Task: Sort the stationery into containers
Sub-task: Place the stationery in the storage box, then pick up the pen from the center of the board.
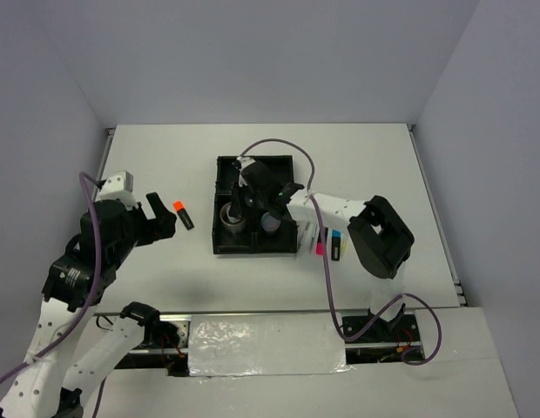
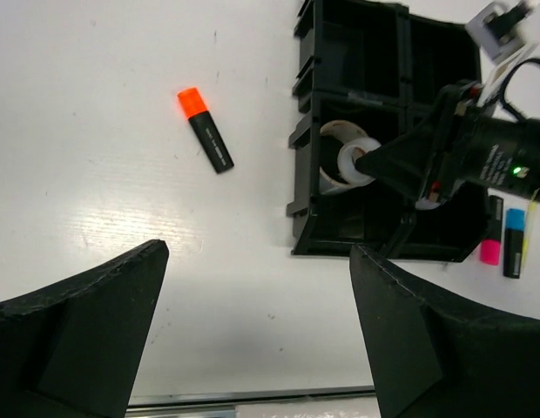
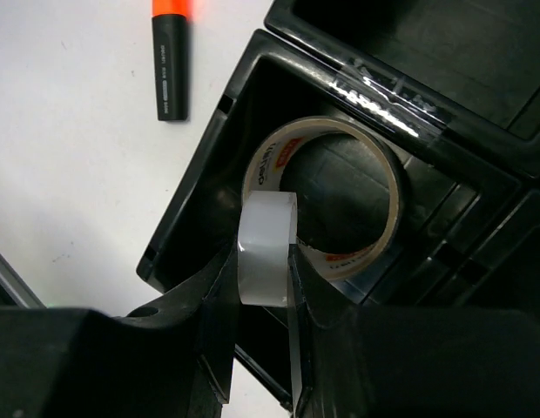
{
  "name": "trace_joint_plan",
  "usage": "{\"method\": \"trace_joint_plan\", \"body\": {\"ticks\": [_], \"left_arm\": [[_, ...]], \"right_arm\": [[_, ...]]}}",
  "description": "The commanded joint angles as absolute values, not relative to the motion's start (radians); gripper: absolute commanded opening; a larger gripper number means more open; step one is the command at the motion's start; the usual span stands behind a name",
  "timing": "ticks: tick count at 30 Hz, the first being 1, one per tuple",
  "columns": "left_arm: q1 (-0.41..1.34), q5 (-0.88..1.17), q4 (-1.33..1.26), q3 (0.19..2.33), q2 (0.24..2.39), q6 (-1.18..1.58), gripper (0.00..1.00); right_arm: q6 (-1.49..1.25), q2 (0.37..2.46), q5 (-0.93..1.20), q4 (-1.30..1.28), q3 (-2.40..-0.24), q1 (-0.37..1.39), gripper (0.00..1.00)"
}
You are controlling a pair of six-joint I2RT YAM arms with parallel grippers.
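While the right pincer (image 3: 263, 283) clamps a small grey-white plastic cylinder (image 3: 266, 228) between its two black fingers, it hangs over the black square plastic tray (image 3: 193, 209) with four compartments. Directly below its tips, in the near-left compartment, sits a grey tape ring (image 3: 272, 165) with a pale printed lining. The held cylinder is right at the ring's rim, and I cannot tell whether they touch. To the right of this pincer and back toward its base, a pink highlighter (image 1: 320, 245) and a blue highlighter (image 1: 337, 245) lie side by side just outside the tray. The left pincer (image 2: 259, 252) is spread wide, holding nothing, above the white table (image 1: 383, 165). Ahead of its fingers an orange-capped black stick (image 2: 205, 131) lies flat, apart from the tray.
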State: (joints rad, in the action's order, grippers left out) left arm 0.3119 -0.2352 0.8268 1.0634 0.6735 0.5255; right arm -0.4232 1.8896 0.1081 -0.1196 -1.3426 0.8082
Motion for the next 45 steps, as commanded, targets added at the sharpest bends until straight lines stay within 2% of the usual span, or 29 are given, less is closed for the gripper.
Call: {"method": "trace_joint_plan", "body": {"ticks": [1,4,14,18,19,21,22,25,30,34,37,45], "left_arm": [[0.311,-0.238,0.758,0.993,0.631,0.460,0.99],[0.311,-0.224,0.721,0.922,0.618,0.474,0.98],[0.305,-0.218,0.704,0.920,0.644,0.463,0.98],[0.299,-0.207,0.696,0.917,0.629,0.459,0.98],[0.298,-0.203,0.695,0.916,0.627,0.459,0.98],[0.293,-0.198,0.693,0.916,0.630,0.456,0.98],[0.293,-0.198,0.693,0.916,0.630,0.456,0.98],[0.287,-0.199,0.695,0.916,0.632,0.456,0.99],[0.276,-0.254,0.704,0.914,0.649,0.489,0.99],[0.276,-0.327,0.724,0.928,0.748,0.564,0.99],[0.272,-0.315,0.735,0.940,0.929,0.658,0.99],[0.258,-0.463,0.650,1.026,1.280,0.923,0.97]], "right_arm": [[-0.413,1.890,0.084,-0.130,-1.397,0.799,0.16],[-0.407,1.905,0.090,-0.144,-1.407,0.795,0.21],[-0.411,1.956,0.112,-0.150,-1.450,0.788,0.28],[-0.428,1.950,0.114,-0.137,-1.442,0.785,0.43],[-0.429,1.947,0.112,-0.138,-1.443,0.785,0.50],[-0.428,1.941,0.100,-0.152,-1.448,0.785,0.55],[-0.428,1.936,0.094,-0.159,-1.457,0.785,0.62],[-0.420,1.902,0.071,-0.184,-1.468,0.785,0.68],[-0.405,1.746,0.026,-0.192,-1.424,0.785,0.74],[-0.387,1.577,-0.069,-0.219,-1.352,0.785,0.86],[-0.371,1.435,-0.159,-0.274,-1.293,0.785,0.98],[-0.371,1.099,-0.224,-0.414,-1.097,0.785,1.00]]}}
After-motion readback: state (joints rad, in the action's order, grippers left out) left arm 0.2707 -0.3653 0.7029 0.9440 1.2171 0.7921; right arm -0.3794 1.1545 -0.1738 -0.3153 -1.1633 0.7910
